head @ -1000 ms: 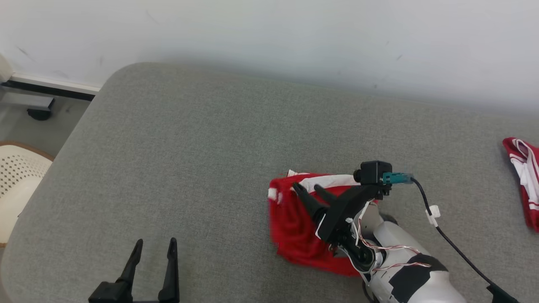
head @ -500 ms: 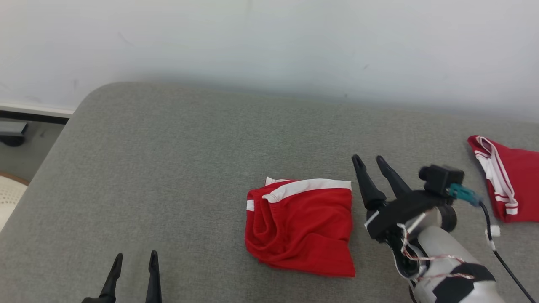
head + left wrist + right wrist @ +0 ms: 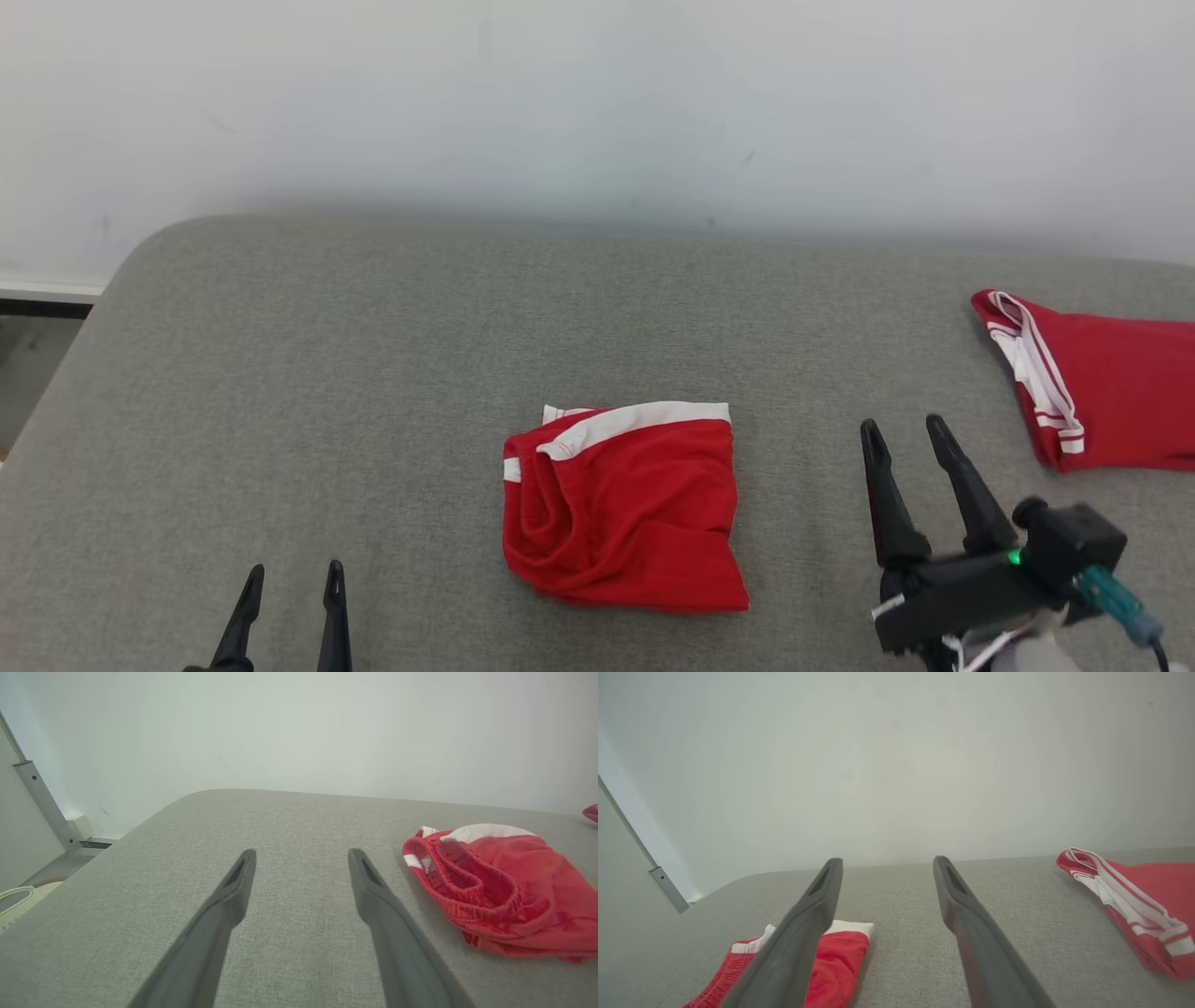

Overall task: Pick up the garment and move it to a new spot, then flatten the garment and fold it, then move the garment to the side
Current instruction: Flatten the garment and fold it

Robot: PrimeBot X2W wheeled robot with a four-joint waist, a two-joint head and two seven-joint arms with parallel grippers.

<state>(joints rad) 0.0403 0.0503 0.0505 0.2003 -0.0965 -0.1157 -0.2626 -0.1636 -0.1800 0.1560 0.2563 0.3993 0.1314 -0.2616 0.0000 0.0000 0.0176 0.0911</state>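
Garment [image 3: 621, 509]: it is lying folded, red with a white band, mid-worktop [image 3: 355, 373], between your two grippers.
Left gripper [image 3: 294, 569]: you are keeping its fingers spread, gripping nothing.
Right gripper [image 3: 902, 425]: its fingers are standing apart, empty, beside the Garment.
Other garment [image 3: 1111, 392]: it is lying far right.

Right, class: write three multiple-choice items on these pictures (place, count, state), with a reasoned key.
1. Where is the folded garment? A) on the grey surface, between the left gripper and right gripper; B) on the floor; C) in a gripper.
2. How many red garments are there? A) one; B) two; C) three.
3. The right gripper is: A) shut on cloth; B) open and empty; C) shut, empty.
Key: 1A, it lies between them in the head view; 2B, a second garment lies far right; 3B, fingers apart, nothing between.
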